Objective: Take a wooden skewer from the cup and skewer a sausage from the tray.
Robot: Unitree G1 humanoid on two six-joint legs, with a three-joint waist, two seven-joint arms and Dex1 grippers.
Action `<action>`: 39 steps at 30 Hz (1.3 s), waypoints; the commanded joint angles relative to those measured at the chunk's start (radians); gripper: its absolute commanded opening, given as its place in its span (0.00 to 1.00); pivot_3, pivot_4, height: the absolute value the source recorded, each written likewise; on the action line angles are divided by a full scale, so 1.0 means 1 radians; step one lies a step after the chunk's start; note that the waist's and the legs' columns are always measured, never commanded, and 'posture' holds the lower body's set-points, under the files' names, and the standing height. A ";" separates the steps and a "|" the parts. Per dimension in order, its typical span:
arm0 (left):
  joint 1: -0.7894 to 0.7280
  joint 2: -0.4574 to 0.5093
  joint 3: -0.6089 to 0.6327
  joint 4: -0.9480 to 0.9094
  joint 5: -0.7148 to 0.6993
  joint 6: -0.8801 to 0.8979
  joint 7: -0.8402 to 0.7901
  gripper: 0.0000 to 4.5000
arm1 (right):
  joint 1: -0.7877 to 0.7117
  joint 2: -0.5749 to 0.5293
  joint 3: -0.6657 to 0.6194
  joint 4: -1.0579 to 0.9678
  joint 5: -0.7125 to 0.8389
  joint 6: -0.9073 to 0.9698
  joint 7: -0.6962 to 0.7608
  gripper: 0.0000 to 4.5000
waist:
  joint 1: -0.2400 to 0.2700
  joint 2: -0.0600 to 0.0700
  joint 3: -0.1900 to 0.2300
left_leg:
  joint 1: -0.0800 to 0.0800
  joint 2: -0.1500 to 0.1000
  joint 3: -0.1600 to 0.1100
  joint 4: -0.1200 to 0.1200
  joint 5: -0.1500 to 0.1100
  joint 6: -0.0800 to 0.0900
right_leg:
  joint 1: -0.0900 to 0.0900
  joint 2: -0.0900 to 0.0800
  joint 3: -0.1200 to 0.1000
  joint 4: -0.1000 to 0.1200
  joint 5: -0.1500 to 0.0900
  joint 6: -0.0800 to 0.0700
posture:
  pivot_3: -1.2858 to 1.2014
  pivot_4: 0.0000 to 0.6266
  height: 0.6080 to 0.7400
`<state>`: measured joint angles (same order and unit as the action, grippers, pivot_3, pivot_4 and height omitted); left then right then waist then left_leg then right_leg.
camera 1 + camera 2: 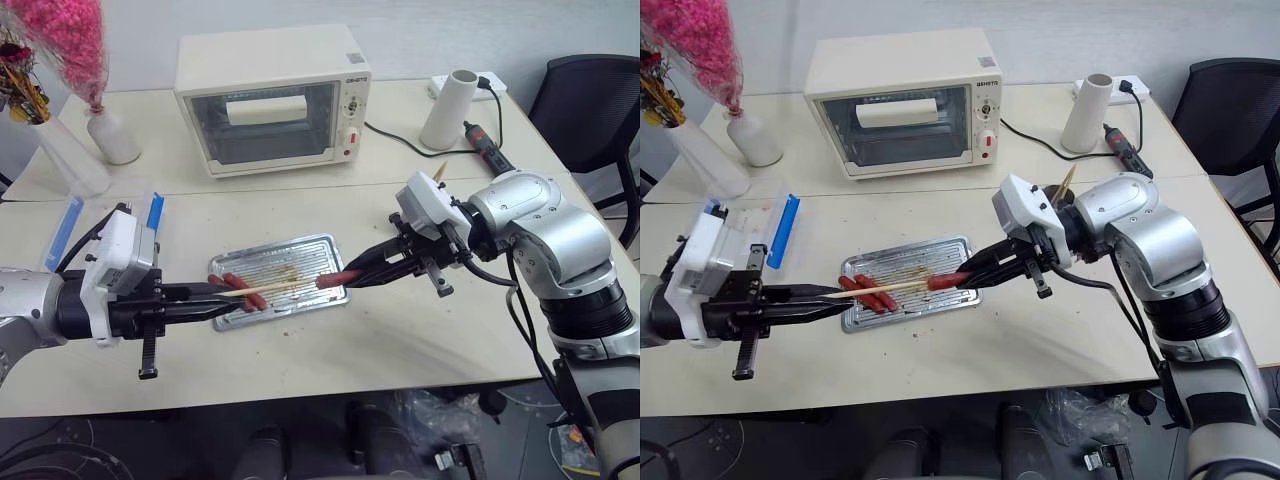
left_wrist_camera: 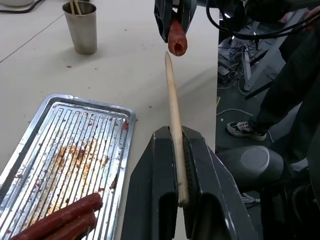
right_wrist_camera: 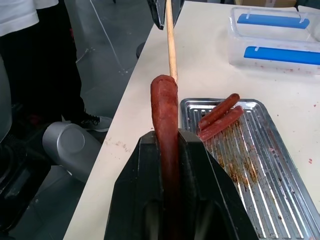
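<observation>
From the left eye view, my left gripper (image 1: pixel 215 305) is clamped shut on the wooden skewer (image 1: pixel 268 288), which runs out ahead of its fingers over the tray (image 1: pixel 300 250) toward my right gripper (image 1: pixel 352 278). That one is closed on a sausage (image 1: pixel 336 277), held above the middle of the tray's right end with its free end facing the skewer tip. Two more sausages (image 1: pixel 240 290) lie on the tray just past my left fingertips.

The right eye view shows the same line-up: stick and sausage point at each other, tip close to the sausage's end.

In the left wrist view the skewer rises from between my fingers, thin and stiff, its point just short of the sausage's cut end (image 2: pixel 177 44). The cup (image 2: pixel 81 27), with spare sticks, stands on the bench (image 2: pixel 125 75) far ahead and to one side.

In the right wrist view the sausage (image 3: pixel 165 120) stands well out beyond my fingers. I judge it soft and greasy, likely to bend or slip if pushed off-centre, so my hold low on it should stay firm. The stick is light but could snap or skid; gripping it nearer the tip would steady it.
</observation>
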<state>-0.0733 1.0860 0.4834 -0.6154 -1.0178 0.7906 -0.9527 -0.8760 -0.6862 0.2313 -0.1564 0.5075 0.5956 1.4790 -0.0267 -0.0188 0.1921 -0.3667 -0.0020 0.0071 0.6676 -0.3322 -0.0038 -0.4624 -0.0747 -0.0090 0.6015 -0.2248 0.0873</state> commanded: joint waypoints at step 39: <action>-0.066 0.000 -0.031 0.015 0.044 -0.020 -0.032 0.00 | -0.015 0.039 -0.026 -0.033 0.036 0.034 -0.042 0.03 | 0.000 0.000 0.000 | 0.000 -0.001 0.000 0.001 0.000 0.000 | 0.000 0.001 0.000 0.004 0.000 0.000 | 0.52 0.24 1.00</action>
<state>-0.1290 1.0836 0.4483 -0.6078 -0.9786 0.7829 -0.9904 -0.8603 -0.6522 0.2362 -0.1438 0.5068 0.6206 1.4420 -0.0270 -0.0188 0.1921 -0.3668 -0.0026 0.0072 0.6683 -0.3321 -0.0039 -0.4625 -0.0740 -0.0089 0.6050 -0.2247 0.0876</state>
